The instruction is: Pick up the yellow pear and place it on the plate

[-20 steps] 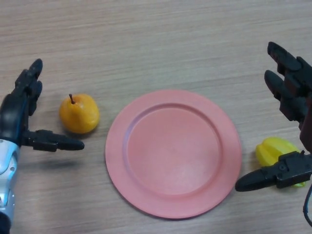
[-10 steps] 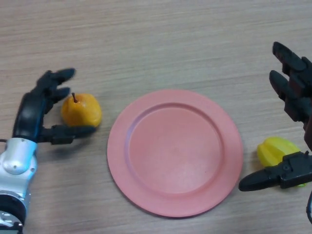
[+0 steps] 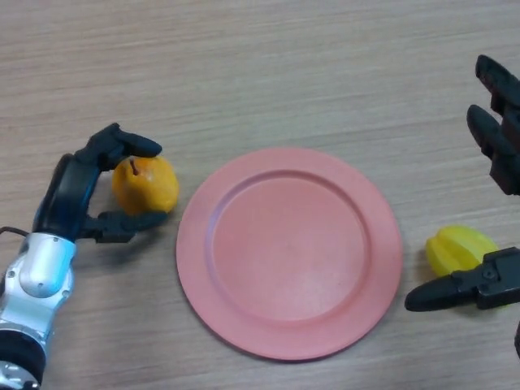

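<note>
Since the earlier frame, the left hand (image 3: 77, 188) had moved right and curled round the pear (image 3: 146, 184), fingers over its far side by the stem and thumb under its near side, while the pear sat on the table (image 3: 260, 65) just left of the plate (image 3: 289, 253). The right hand (image 3: 487, 244) hung open at the right edge by a yellow fruit (image 3: 459, 249). The pear looked light, rigid, smooth and rounded, likely slippery, so a hold across its broad middle seemed safest.
</note>
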Robot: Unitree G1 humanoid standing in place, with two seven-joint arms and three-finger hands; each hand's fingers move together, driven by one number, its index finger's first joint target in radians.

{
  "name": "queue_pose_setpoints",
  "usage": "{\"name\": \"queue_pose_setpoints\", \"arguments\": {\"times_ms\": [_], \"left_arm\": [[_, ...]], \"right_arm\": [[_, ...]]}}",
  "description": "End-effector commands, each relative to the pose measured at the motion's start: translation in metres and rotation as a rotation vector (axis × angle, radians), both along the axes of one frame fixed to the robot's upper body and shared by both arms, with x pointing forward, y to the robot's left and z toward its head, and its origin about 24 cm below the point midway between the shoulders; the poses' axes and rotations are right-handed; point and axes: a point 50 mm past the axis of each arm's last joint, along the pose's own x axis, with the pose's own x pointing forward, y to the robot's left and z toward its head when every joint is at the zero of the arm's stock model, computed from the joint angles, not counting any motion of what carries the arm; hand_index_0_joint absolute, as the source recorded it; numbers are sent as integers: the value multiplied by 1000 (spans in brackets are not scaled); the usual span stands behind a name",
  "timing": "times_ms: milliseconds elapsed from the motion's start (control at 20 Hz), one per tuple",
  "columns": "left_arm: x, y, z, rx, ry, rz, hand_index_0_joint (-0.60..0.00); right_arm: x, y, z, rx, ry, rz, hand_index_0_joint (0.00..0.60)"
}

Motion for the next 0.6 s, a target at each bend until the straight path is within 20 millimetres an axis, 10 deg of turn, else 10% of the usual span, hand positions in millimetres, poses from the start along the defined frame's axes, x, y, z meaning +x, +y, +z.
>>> {"name": "queue_pose_setpoints", "arguments": {"times_ms": [50, 300, 600], "left_arm": [[2, 24, 64, -77, -281, 41, -600], [-21, -15, 85, -118, -260, -147, -600], [-27, -70, 47, -186, -24, -324, -600]], "right_arm": [[-10, 4, 24, -37, -173, 34, 0], [-10, 6, 24, -55, -181, 53, 0], [-8, 7, 20, -41, -157, 78, 0]]}}
